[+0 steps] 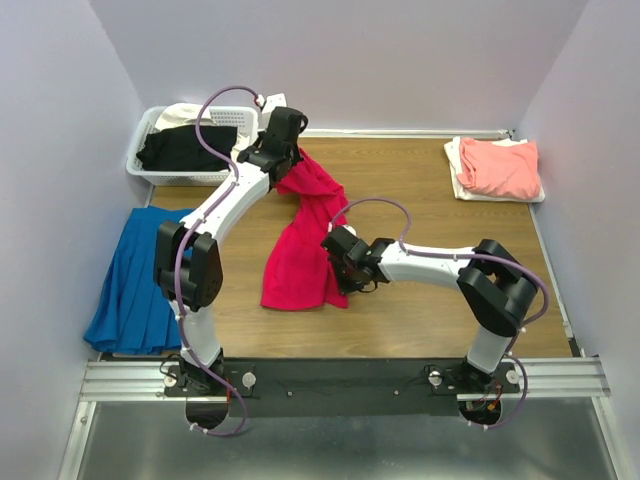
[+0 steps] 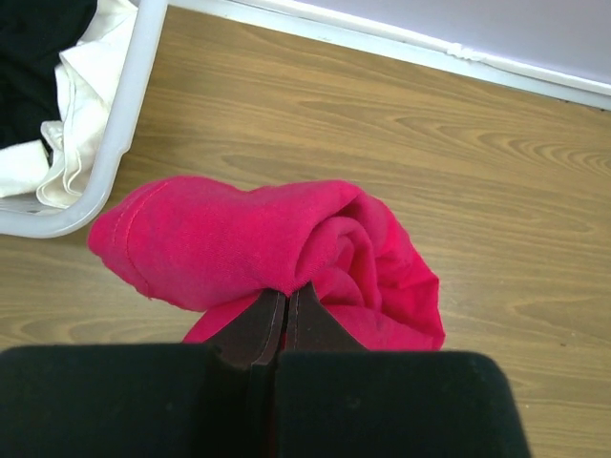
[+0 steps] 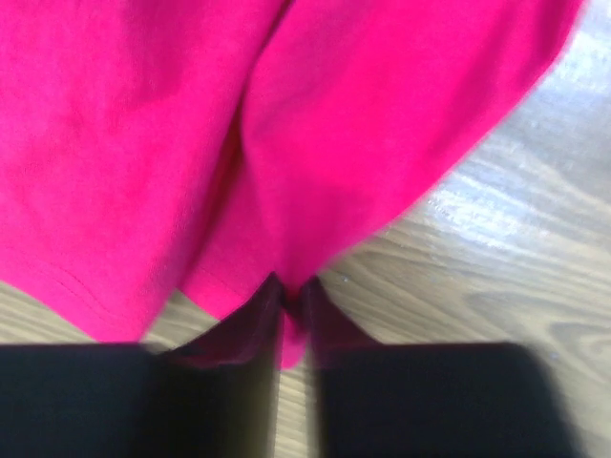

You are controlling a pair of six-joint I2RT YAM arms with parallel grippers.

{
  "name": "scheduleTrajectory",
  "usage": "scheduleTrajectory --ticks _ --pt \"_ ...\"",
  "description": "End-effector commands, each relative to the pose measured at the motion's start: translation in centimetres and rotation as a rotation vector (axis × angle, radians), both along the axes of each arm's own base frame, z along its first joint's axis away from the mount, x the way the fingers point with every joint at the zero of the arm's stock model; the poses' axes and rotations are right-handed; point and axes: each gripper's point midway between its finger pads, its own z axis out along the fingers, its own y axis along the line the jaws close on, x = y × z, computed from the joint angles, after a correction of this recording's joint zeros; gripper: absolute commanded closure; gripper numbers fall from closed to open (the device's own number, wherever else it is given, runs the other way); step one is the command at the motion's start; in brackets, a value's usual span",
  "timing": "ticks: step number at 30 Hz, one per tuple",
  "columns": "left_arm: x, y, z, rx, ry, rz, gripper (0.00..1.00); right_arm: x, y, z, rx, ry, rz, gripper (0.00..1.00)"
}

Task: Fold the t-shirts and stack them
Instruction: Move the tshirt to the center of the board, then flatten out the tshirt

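Overhead, I have the red t-shirt (image 1: 300, 250) strung out as a long strip down the middle of the worktop (image 1: 430, 305). Its far end is lifted toward 12 o'clock and its near end lies flat toward 6. The left jaws are together, clamped on the bunched far end. The right jaws come in from 4 o'clock and are pinched on the shirt's near right edge. The white lattice basket (image 1: 143, 168) fills the corner at 10 o'clock against the left wall, with a black t-shirt (image 1: 180, 150) and a cream t-shirt (image 1: 185, 113) inside. A blue pleated cloth (image 1: 135, 285) covers the left edge from 8 to 9 o'clock, down to the metal rail (image 1: 340, 378). At 2 o'clock a salmon-pink t-shirt (image 1: 500, 168) lies folded on a white t-shirt (image 1: 456, 172), close to the right wall. Bare wood runs from 1 to 5 o'clock between the red strip and that stack, crossed only by the right arm (image 1: 440, 265). The left wrist view adds what the left arm (image 1: 215, 215) hides from above. The red bundle hangs close beside the basket's rim, touching or not I cannot tell, with open wood out to the far wall's white skirting (image 2: 458, 52). Only the right wrist view, though blurred, shows a fold of red running down between the fingers and the stitched hem lying on the wood.
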Motion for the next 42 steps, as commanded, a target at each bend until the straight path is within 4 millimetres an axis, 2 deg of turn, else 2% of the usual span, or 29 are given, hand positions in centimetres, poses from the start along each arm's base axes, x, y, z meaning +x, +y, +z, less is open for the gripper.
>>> scheduleTrajectory --ticks 1,5,9,10,12,13,14,20,21,23,24,25,26,27,30,32,33,35,36,38,39,41,42 --pt "-0.5 1.1 3.0 -0.017 -0.052 -0.003 1.00 -0.4 -1.4 -1.3 -0.069 0.003 -0.059 0.99" --pt "-0.3 2.4 3.4 -0.006 -0.058 0.013 1.00 -0.5 -3.5 1.0 -0.104 -0.035 -0.134 0.99" --pt "-0.4 3.8 4.5 0.008 -0.073 0.027 1.00 1.1 -6.2 6.1 -0.153 -0.171 -0.234 0.99" --pt "-0.5 4.1 4.6 0.012 -0.070 0.029 1.00 1.3 -7.6 7.8 -0.187 -0.219 -0.259 0.99" --pt "-0.7 4.7 5.6 0.022 -0.086 0.036 1.00 2.4 -8.4 10.7 -0.186 -0.277 -0.298 0.99" --pt "-0.9 5.1 5.9 0.029 -0.088 0.040 1.00 2.6 -9.9 12.0 -0.224 -0.311 -0.327 0.99" --pt "-1.0 5.4 6.4 0.035 -0.096 0.045 1.00 2.9 -10.5 13.0 -0.230 -0.331 -0.345 0.99" --pt "-1.9 7.0 11.0 0.075 -0.164 0.049 1.00 6.5 -17.5 20.6 -0.256 -0.476 -0.526 0.99" --pt "-2.3 7.2 12.7 0.070 -0.195 0.050 1.00 7.3 -19.2 21.5 -0.263 -0.491 -0.573 0.99" --pt "-2.8 7.5 14.2 0.073 -0.216 0.044 1.00 8.4 -20.9 24.1 -0.279 -0.549 -0.610 0.99" --pt "-3.2 7.5 16.1 0.056 -0.253 0.037 1.00 9.0 -22.0 24.9 -0.296 -0.565 -0.642 0.99" --pt "-3.5 7.5 16.9 0.048 -0.267 0.032 1.00 9.5 -22.6 26.6 -0.293 -0.602 -0.673 0.99" --pt "-3.9 7.5 17.8 0.034 -0.283 0.025 1.00 9.8 -23.0 27.3 -0.301 -0.618 -0.681 0.99" --pt "-4.4 7.5 19.5 -0.002 -0.315 0.007 1.00 10.2 -23.7 27.8 -0.314 -0.629 -0.702 0.99" --pt "-6.1 7.1 22.3 -0.095 -0.370 -0.036 1.00 11.1 -25.0 30.8 -0.306 -0.700 -0.778 0.99" --pt "-7.1 7.1 23.4 -0.142 -0.396 -0.061 1.00 11.3 -25.8 32.5 -0.301 -0.750 -0.832 0.99" --pt "-8.3 6.7 23.8 -0.169 -0.408 -0.094 1.00 11.3 -26.0 33.8 -0.280 -0.781 -0.861 0.99" --pt "-9.6 6.3 24.6 -0.195 -0.442 -0.135 1.00 11.0 -26.8 35.9 -0.252 -0.840 -0.910 0.99" --pt "-10.9 6.3 24.5 -0.204 -0.450 -0.155 1.00 10.8 -27.1 36.8 -0.235 -0.861 -0.925 0.99" --pt "-12.2 6.4 24.6 -0.200 -0.474 -0.176 1.00 10.1 -27.7 38.6 -0.199 -0.911 -0.949 0.99" --pt "-13.6 6.6 24.4 -0.194 -0.483 -0.194 1.00 9.9 -27.8 39.0 -0.187 -0.925 -0.946 0.99" --pt "-14.8 6.7 23.8 -0.169 -0.485 -0.226 1.00 9.5 -27.9 39.4 -0.176 -0.944 -0.919 0.99" --pt "-16.2 6.6 24.3 -0.171 -0.503 -0.254 1.00 8.9 -28.2 39.9 -0.158 -0.957 -0.913 0.99"
